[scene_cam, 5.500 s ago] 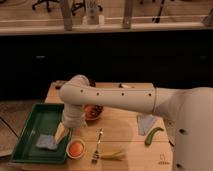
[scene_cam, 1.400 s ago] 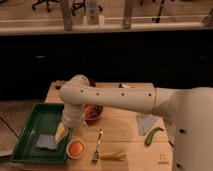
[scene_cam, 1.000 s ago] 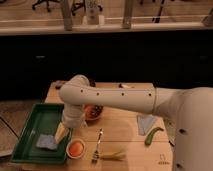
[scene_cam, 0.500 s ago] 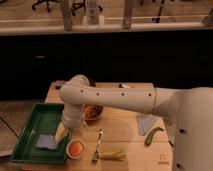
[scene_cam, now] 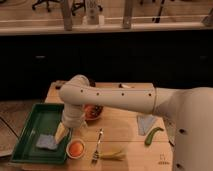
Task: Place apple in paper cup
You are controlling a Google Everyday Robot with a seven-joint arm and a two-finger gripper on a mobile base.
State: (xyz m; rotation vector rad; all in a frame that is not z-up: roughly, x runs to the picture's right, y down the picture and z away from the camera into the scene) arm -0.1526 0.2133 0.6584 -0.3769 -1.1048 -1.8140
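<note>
resting motionless across all 5 views, the scene shows no change, so the task reads as complete. left to right: green tray, gripper just above its right rim, then apple seated in the paper cup, just right of the gripper.
</note>
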